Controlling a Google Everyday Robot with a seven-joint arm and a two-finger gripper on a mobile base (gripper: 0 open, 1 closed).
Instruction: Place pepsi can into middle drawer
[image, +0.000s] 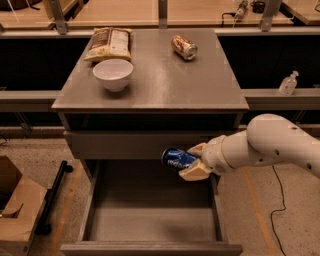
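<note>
The pepsi can (176, 158), dark blue with white marks, lies sideways in my gripper (194, 161). The gripper is shut on it and holds it in the air over the right rear part of the open middle drawer (150, 225), in front of the closed drawer's taller grey front panel (120, 145). My white arm (272, 142) reaches in from the right. The drawer is pulled out toward the camera, a long grey tray with low side walls, and nothing shows on its floor.
On the cabinet top (160, 85) stand a white bowl (113, 74), a snack bag (108, 44) and a copper-brown can (183, 47) on its side. A cardboard box (17, 210) sits on the floor at left. A clear bottle (288, 83) stands on the ledge at right.
</note>
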